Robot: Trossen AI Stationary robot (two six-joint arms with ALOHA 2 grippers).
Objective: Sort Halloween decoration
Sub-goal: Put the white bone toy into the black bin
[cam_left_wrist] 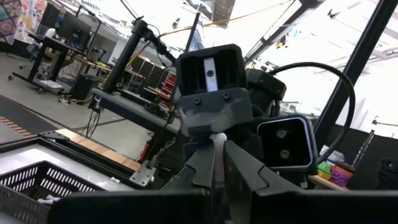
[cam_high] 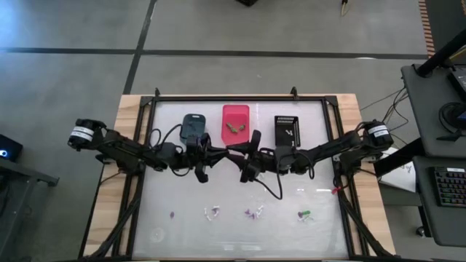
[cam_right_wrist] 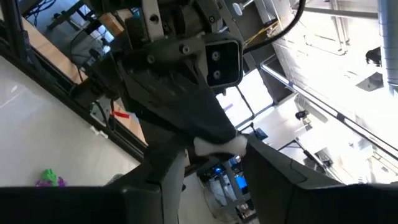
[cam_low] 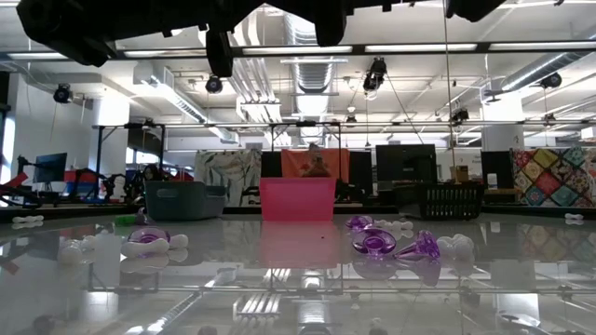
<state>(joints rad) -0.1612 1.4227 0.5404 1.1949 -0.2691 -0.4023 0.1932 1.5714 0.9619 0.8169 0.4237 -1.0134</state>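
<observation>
The Halloween decoration (cam_high: 254, 213) lies scattered along the near part of the glass worktop (cam_high: 167, 189): a lone purple piece (cam_high: 172, 215) toward the left, a white-and-purple cluster (cam_high: 212, 212) beside it, and a green-and-purple cluster (cam_high: 305, 215) toward the right. In the low view, purple rings (cam_low: 374, 242) and white pieces (cam_low: 455, 246) rest on the reflective surface, well apart from the bins behind them. Nothing lies between these trinkets and the arms above. At the far side of the worktop three bins stand in a row: a blue-grey bin (cam_high: 194, 126) on the left, a pink bin (cam_high: 235, 121) in the middle holding a few green pieces, and a black bin (cam_high: 286, 130) on the right with a pale scrap inside. Both arms reach inward from the worktop's sides and meet near the middle, raised above the surface in front of the bins. The left end effector (cam_high: 202, 175) has its fingers pressed together and holds a small white piece. The right end effector (cam_high: 247, 173) faces it just beside; its fingers are partly open.
</observation>
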